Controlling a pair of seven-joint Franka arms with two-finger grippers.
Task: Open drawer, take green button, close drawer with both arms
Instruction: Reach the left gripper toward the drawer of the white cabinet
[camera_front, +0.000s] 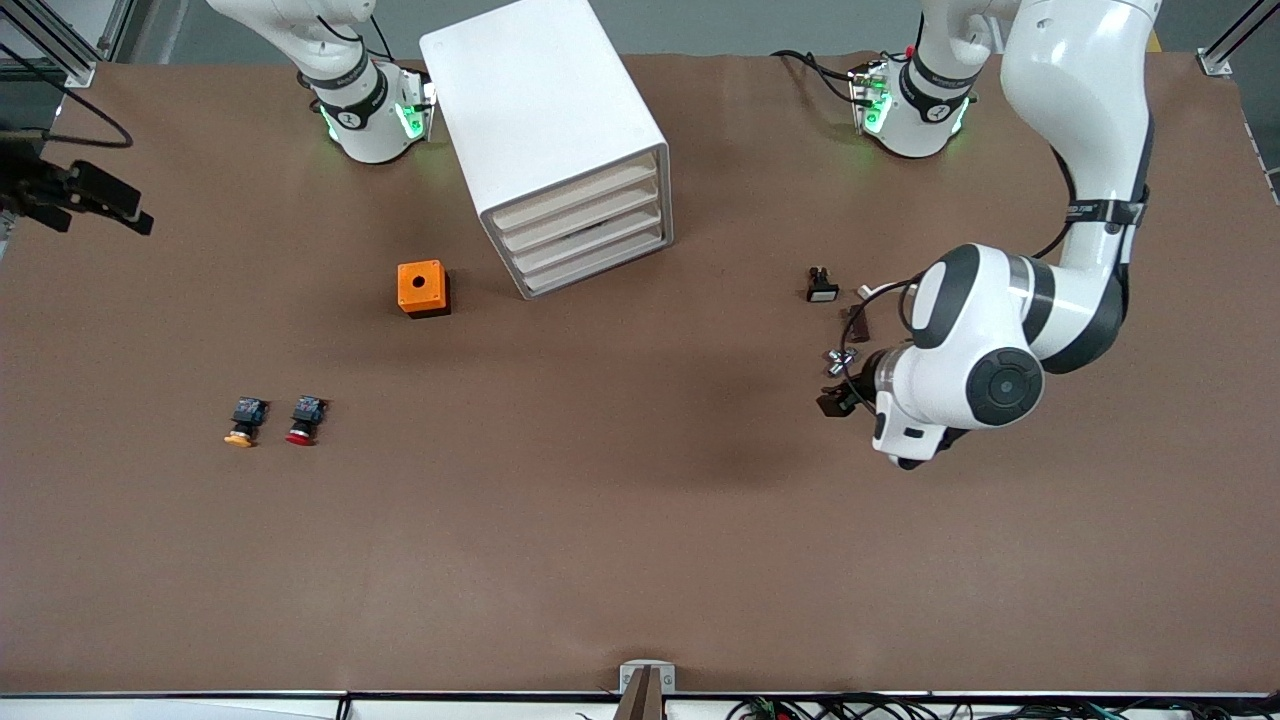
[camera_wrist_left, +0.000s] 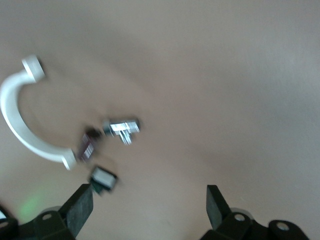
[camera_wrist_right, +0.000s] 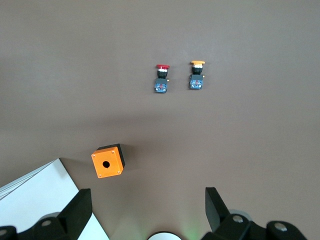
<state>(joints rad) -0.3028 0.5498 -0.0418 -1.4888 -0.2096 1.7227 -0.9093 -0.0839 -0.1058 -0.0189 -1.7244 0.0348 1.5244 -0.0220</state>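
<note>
The white cabinet (camera_front: 540, 110) stands between the arm bases, and its stacked drawers (camera_front: 590, 228) all look shut. No green-capped button shows in any view. My left gripper (camera_front: 836, 401) is open and empty, low over the table toward the left arm's end. In the left wrist view the left gripper (camera_wrist_left: 148, 196) has a small white-faced black part (camera_wrist_left: 103, 179) close by one fingertip. My right gripper (camera_wrist_right: 147, 197) is open and empty, high over the right arm's end of the table. It shows at the left edge of the front view.
An orange box (camera_front: 422, 288) with a hole on top sits beside the cabinet. A yellow-capped button (camera_front: 243, 421) and a red-capped button (camera_front: 303, 420) lie nearer the front camera. Near the left gripper lie a white-faced part (camera_front: 821, 286), a metal piece (camera_front: 838, 360), a brown piece (camera_front: 858, 322) and a white curved clip (camera_wrist_left: 20, 120).
</note>
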